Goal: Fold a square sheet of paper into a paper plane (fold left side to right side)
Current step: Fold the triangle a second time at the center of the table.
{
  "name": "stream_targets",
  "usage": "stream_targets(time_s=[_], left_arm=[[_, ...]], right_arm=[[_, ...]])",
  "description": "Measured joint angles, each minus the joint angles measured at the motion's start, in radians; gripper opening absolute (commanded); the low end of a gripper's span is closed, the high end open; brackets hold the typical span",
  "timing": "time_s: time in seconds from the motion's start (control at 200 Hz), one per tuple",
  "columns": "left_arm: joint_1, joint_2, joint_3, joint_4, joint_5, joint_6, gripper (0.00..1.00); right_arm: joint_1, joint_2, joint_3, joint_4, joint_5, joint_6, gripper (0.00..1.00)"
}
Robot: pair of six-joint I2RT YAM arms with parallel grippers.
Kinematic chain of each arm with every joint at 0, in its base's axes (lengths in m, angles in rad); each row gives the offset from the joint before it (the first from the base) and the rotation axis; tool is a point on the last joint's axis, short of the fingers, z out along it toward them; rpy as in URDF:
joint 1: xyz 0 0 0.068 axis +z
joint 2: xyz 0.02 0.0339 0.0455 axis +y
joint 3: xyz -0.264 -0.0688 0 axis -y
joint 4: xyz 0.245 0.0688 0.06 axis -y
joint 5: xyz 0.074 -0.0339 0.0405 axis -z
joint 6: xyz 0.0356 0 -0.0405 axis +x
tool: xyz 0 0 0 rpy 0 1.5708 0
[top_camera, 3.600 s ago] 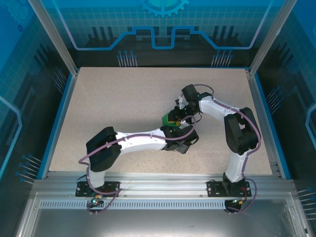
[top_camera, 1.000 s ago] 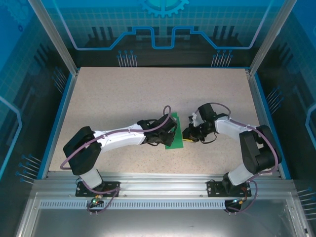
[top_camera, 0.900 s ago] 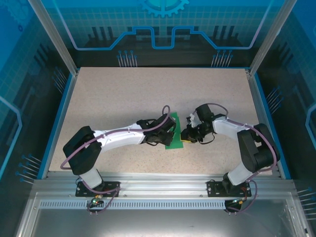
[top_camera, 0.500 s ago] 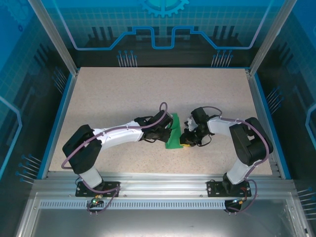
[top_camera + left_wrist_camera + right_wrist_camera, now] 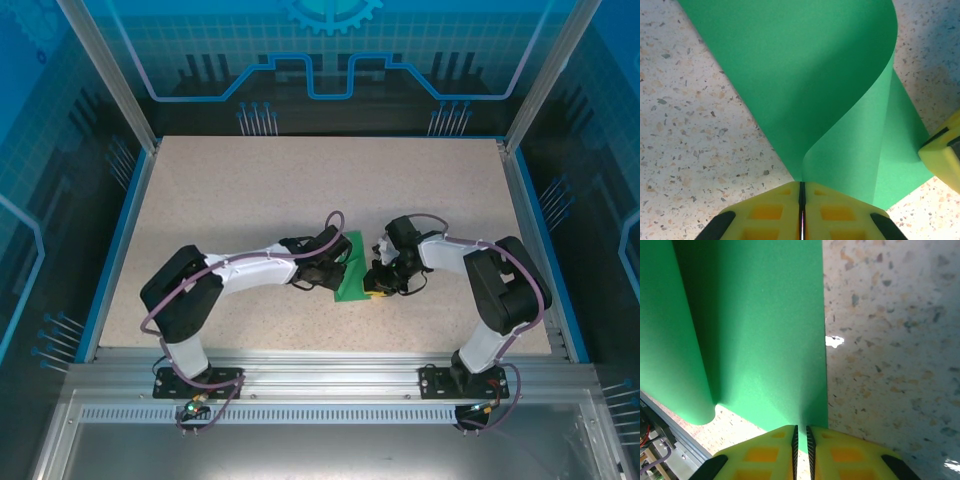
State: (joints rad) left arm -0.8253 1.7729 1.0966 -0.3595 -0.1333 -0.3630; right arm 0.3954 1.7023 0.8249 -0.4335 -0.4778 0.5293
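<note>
The square sheet of paper [image 5: 352,281] is bright green and lies mid-table between both arms. My left gripper [image 5: 801,186] is shut on one corner of the sheet [image 5: 805,75] and holds it up, so that side curls over the flat part in a soft roll. In the top view the left gripper [image 5: 334,268] is at the sheet's left side. My right gripper [image 5: 800,429] is nearly shut, with a sliver between its jaws, and its tips stand on the flat near edge of the sheet [image 5: 760,340]. From above, the right gripper [image 5: 375,284] is at the sheet's right corner.
The speckled tabletop [image 5: 250,190] is bounded by a blue rim and clear walls. Both arms reach inward and nearly meet at the paper. A yellow fingertip [image 5: 944,150] of the right gripper stands close to the sheet's corner in the left wrist view.
The right gripper slid left onto the sheet's right corner. The left gripper lifted the sheet's left side, which now curls up, and the left arm's elbow shifted right.
</note>
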Motion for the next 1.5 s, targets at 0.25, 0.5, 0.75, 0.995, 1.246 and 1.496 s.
stream_targets(time_s=[0.25,0.5,0.75,0.995,1.246,1.496], left_arm=[[0.011,0.040,0.002,0.002,0.000,0.001,0.11],[0.014,0.048,0.012,0.006,0.000,0.004,0.11],[0.014,0.055,0.032,0.011,0.000,0.007,0.12],[0.015,0.082,0.051,0.009,-0.001,0.019,0.12],[0.018,0.097,0.068,0.007,-0.004,0.027,0.12],[0.019,0.103,0.072,0.006,-0.019,0.030,0.12]], right_arm=[[0.003,0.000,0.002,-0.004,0.007,-0.008,0.17],[0.004,0.003,0.004,-0.008,0.007,-0.011,0.17],[0.004,0.007,0.012,-0.018,0.008,-0.014,0.17],[0.004,0.010,0.015,-0.022,0.010,-0.015,0.17],[0.005,0.013,0.021,-0.029,0.010,-0.015,0.17],[0.005,0.015,0.021,-0.030,0.010,-0.018,0.17]])
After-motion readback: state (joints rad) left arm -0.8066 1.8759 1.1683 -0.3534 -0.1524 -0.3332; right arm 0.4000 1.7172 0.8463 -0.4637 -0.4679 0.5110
